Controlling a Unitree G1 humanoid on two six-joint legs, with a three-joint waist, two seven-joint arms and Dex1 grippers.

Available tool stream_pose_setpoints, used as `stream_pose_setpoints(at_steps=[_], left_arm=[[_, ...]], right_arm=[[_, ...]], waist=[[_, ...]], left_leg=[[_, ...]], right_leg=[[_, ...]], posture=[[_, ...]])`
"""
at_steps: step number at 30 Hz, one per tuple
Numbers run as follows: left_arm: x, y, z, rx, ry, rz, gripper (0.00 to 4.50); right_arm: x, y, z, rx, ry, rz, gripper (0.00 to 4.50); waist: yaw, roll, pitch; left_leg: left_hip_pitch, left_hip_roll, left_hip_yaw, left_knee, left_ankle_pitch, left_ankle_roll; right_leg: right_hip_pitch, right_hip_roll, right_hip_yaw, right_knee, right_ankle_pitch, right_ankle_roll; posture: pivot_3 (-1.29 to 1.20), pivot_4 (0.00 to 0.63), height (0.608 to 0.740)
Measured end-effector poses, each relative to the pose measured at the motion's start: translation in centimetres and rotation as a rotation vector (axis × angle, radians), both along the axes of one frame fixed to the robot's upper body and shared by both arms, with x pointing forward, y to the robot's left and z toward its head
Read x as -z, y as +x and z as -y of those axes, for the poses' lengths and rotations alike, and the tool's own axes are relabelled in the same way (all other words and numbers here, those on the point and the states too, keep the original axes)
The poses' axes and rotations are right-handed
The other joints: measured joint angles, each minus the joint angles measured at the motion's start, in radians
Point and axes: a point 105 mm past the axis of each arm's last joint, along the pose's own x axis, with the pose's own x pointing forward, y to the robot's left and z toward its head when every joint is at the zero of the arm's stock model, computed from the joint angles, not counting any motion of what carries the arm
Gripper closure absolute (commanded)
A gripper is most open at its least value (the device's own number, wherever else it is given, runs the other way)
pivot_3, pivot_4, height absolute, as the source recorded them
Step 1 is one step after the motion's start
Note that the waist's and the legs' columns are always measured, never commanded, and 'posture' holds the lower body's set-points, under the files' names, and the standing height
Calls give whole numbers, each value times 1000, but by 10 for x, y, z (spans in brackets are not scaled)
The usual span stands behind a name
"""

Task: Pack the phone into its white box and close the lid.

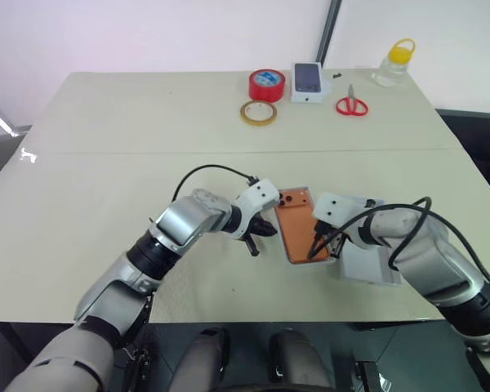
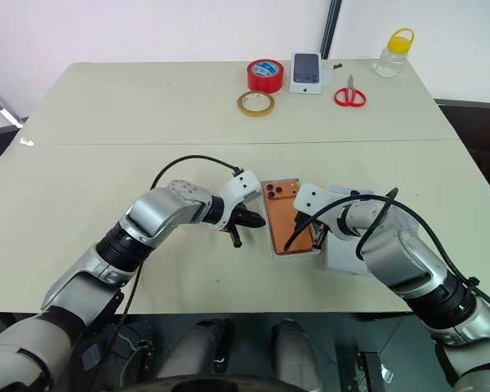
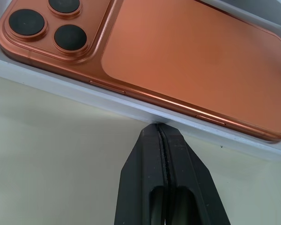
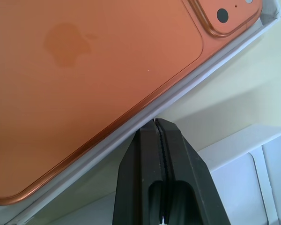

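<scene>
Lying back-up inside the white box (image 2: 271, 237) near the tabletop's (image 2: 106, 122) near edge: the phone (image 2: 287, 217). Flanking it, left end effector (image 2: 243, 222) and right end effector (image 2: 292, 238), both pressed together, tips at the box's left and right rims. Just right of the box, the lid (image 2: 347, 257).

Right hand (image 1: 317, 251) hides part of lid (image 1: 374, 265).

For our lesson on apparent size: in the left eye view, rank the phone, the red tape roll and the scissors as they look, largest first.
1. The phone, nearest the camera, so partly perspective.
2. The red tape roll.
3. The scissors.
</scene>
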Motion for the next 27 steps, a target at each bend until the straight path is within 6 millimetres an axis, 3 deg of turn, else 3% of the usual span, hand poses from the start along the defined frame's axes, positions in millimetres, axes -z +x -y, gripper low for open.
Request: stream_pose_setpoints(at_steps=[20,21,22,27], left_arm=[[-2,11,-6,-72,-28,-5,4461],[-3,11,-8,-70,-27,-1,4500],[-4,10,-10,-64,-29,0,4500],[-10,2,-19,-33,-48,11,4500]], right_arm=[[-2,1,1,-36,-9,-4,4500],[-5,2,1,-39,0,-9,3924],[-9,3,2,-42,4,-10,3646],[-47,7,19,-23,5,42,1053]], waist=[[-3,0,0],[-4,0,0],[-5,0,0],[-4,0,0]], left_leg=[[0,0,0,0,0,0],[0,0,0,0,0,0],[0,0,0,0,0,0],[0,0,0,0,0,0]], right_leg=[[0,0,0,1,0,0],[-1,0,0,1,0,0],[-1,0,0,1,0,0],[-1,0,0,1,0,0]], posture=[[0,150,740],[0,150,740],[0,150,740],[0,150,740]])
